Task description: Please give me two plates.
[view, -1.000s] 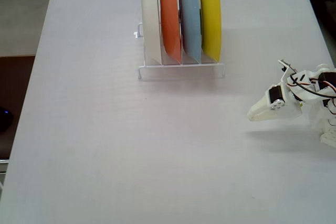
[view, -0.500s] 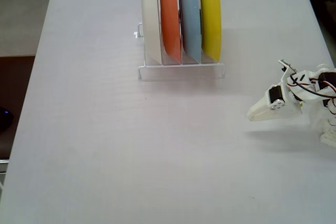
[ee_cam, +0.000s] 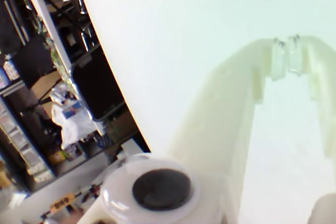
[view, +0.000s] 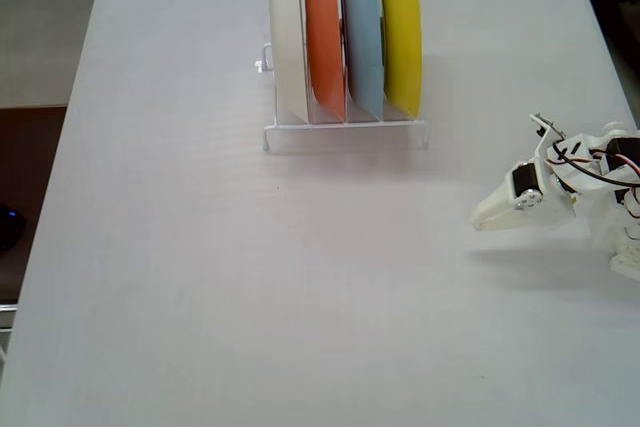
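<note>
Hand (view: 483,219) low over white worktop (view: 200,277) at right edge of fixed view, tips pointing left; fingers closed tip to tip in wrist view (ee_cam: 286,56), nothing held. Clear rack (view: 345,132) well apart from hand, up and to its left in fixed view, four plates standing on edge. Yellow plate (view: 402,32) in slot nearest hand, light blue plate (view: 362,37) just beyond it, then orange plate (view: 324,37), cream-white plate (view: 289,42) farthest. Bare worktop between hand and rack.
</note>
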